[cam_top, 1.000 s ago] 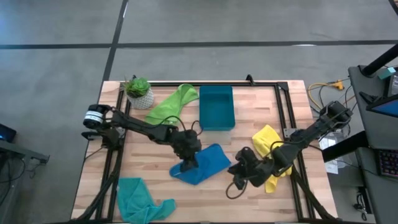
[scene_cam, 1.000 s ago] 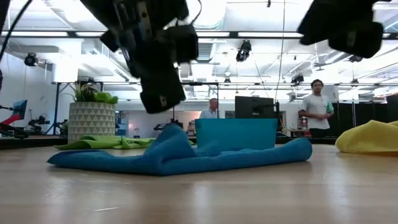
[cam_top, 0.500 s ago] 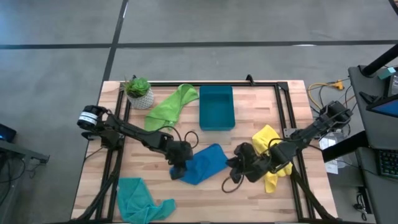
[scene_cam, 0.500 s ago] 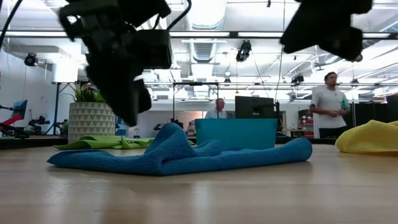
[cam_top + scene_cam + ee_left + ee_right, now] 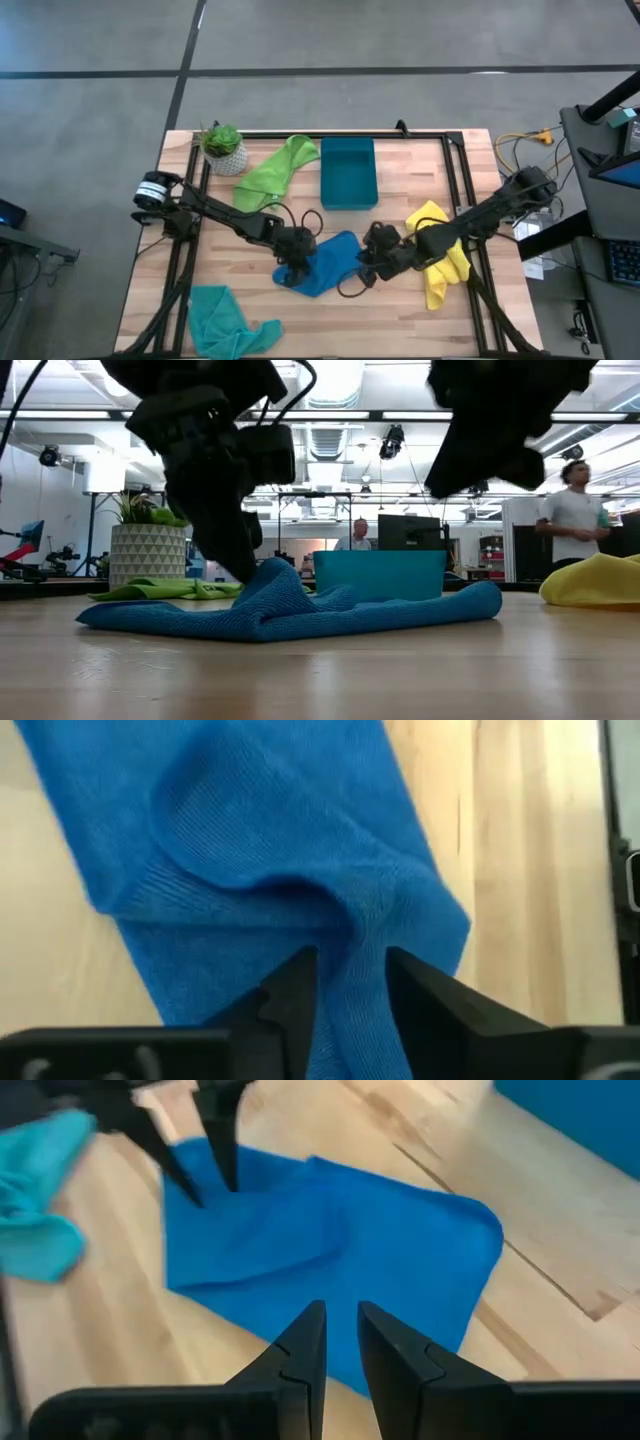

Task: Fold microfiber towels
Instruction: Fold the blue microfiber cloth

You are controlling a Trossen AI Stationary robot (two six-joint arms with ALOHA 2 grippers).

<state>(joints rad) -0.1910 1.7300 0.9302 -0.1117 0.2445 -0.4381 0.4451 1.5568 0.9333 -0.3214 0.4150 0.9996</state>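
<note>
Overhead and wrist views of the fold in progress, taking the blue towel as landmark. It lies rumpled near the middle of the desk, with the rigid blue bin beyond it. The lime green towel lies beside that bin, next to the potted plant. The yellow towel is heaped off the blue towel's right side, and the teal towel lies crumpled at the desk's near-left corner.

My left gripper is down at the blue towel's left edge. Its fingers stand partly apart, with a raised ridge of blue cloth running up between them. Whether they pinch that ridge or merely straddle it, I cannot tell.

My right gripper hovers just off the towel's right edge. Its fingers are held a narrow gap apart and carry nothing.

Step in hand, as I judge it: securing two points on the blue towel so it can be spread flat before folding. To do this well, my left gripper should take only the outer layer near a corner, not the bunched ridge, which would carry wrinkles into the fold. My right gripper should come down on the opposite edge, then both should draw apart evenly and low over the desk.
</note>
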